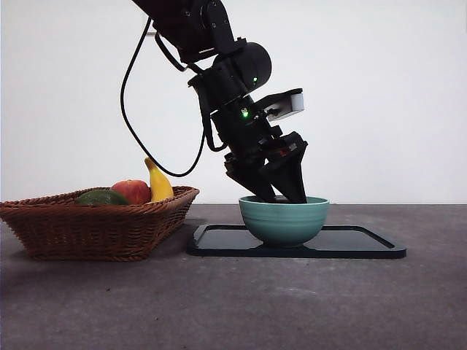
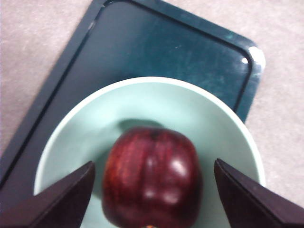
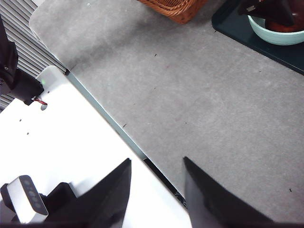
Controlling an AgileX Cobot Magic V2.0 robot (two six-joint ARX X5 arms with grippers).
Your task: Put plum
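Note:
The plum point(image 2: 152, 178), dark maroon and glossy, lies in the pale green bowl point(image 2: 213, 118). The bowl stands on the dark tray point(image 2: 156, 47). My left gripper point(image 2: 153, 163) is open, one jaw on each side of the plum with a gap to each. In the front view the left gripper point(image 1: 281, 193) reaches down into the bowl point(image 1: 284, 219), and the bowl's wall hides the plum. My right gripper point(image 3: 156, 161) is open and empty, waiting over the table's edge, far from the bowl point(image 3: 280, 35).
A wicker basket point(image 1: 95, 226) stands left of the tray point(image 1: 350, 244). It holds a red apple point(image 1: 133, 191), a banana point(image 1: 159, 184) and a dark green fruit point(image 1: 102, 197). A white board point(image 3: 57, 142) lies under the right gripper.

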